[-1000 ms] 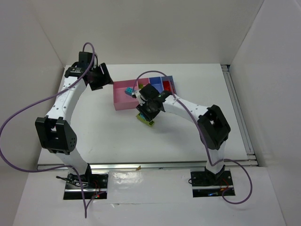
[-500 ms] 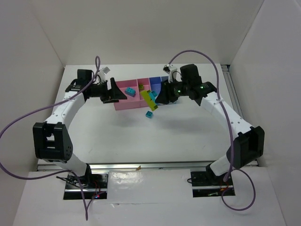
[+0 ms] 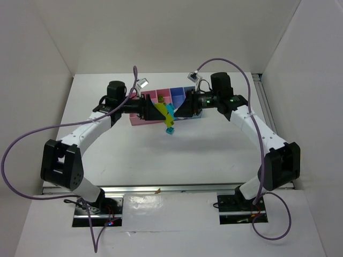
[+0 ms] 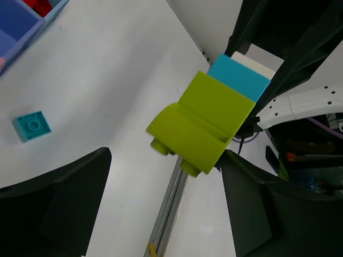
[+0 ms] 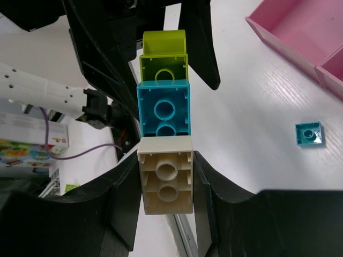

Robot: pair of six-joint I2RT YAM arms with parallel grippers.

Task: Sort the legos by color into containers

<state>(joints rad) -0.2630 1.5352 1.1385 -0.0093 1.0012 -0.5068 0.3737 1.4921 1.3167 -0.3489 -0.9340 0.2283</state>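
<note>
My right gripper [image 5: 166, 184] is shut on a beige lego [image 5: 166, 176], the near end of a stack with a cyan lego [image 5: 163, 110] and a yellow-green lego [image 5: 163, 59]. The stack [image 3: 164, 112] hangs in the air in front of the containers [image 3: 161, 97]. My left gripper [image 4: 161, 201] is open, a finger on each side of the yellow-green lego [image 4: 201, 126], with gaps showing. A small cyan lego [image 3: 169, 130] lies on the table below; it also shows in the left wrist view [image 4: 32, 126] and the right wrist view [image 5: 310, 134].
The pink bin [image 5: 300, 32] lies just behind the stack. A blue bin [image 4: 16, 21] and red legos [image 4: 37, 5] in the bin beside it show at the upper left of the left wrist view. Both arms meet over the table's far middle.
The left gripper has swung right to the stack's yellow-green end and opened wider. The right gripper has lifted the stack off the table and holds it in front of the bins.
</note>
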